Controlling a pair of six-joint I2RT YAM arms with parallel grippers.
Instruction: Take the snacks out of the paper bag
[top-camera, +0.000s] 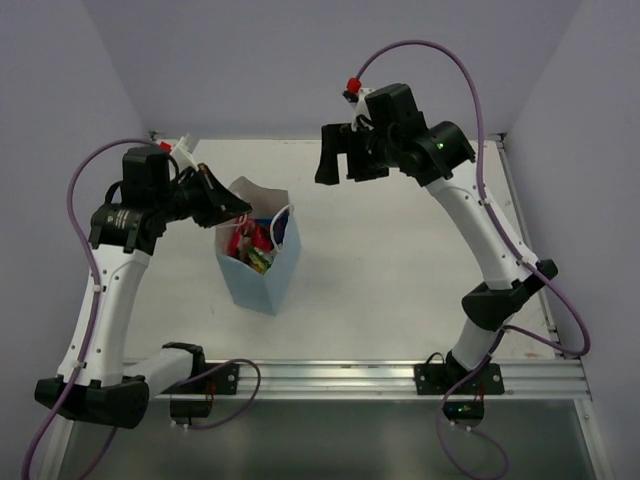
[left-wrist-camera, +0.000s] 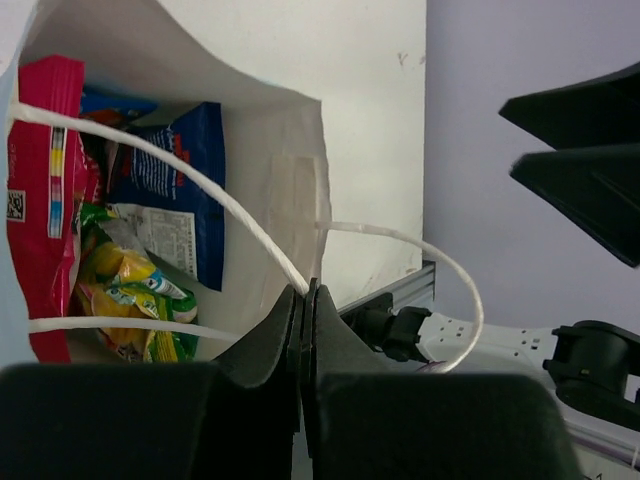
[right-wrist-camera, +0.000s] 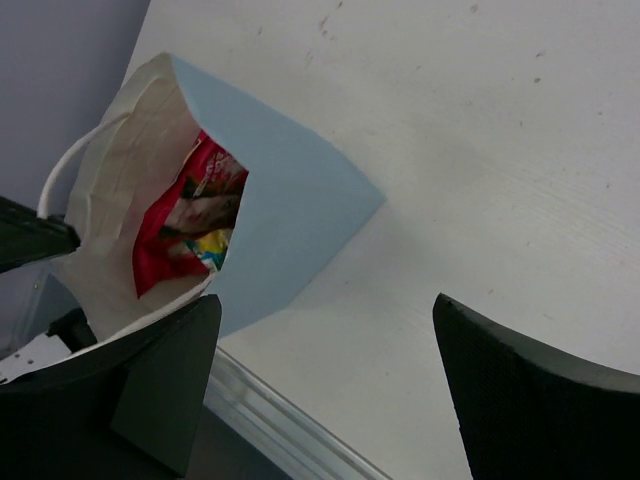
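Note:
The pale-blue paper bag (top-camera: 262, 275) stands upright on the table, left of centre, mouth open. Inside it lie the snacks: a red-pink pouch (left-wrist-camera: 45, 180), a dark blue packet (left-wrist-camera: 175, 170) and a yellow-green packet (left-wrist-camera: 125, 300). The bag also shows in the right wrist view (right-wrist-camera: 290, 220), with the pouch (right-wrist-camera: 165, 235) in it. My left gripper (left-wrist-camera: 305, 292) is shut on a white string handle (left-wrist-camera: 200, 190) at the bag's left side (top-camera: 235, 208). My right gripper (top-camera: 340, 165) is open and empty, high above the table, right of the bag.
A metal rail (top-camera: 400, 375) runs along the table's near edge, with both arm bases on it. Walls close the table in at the back and sides.

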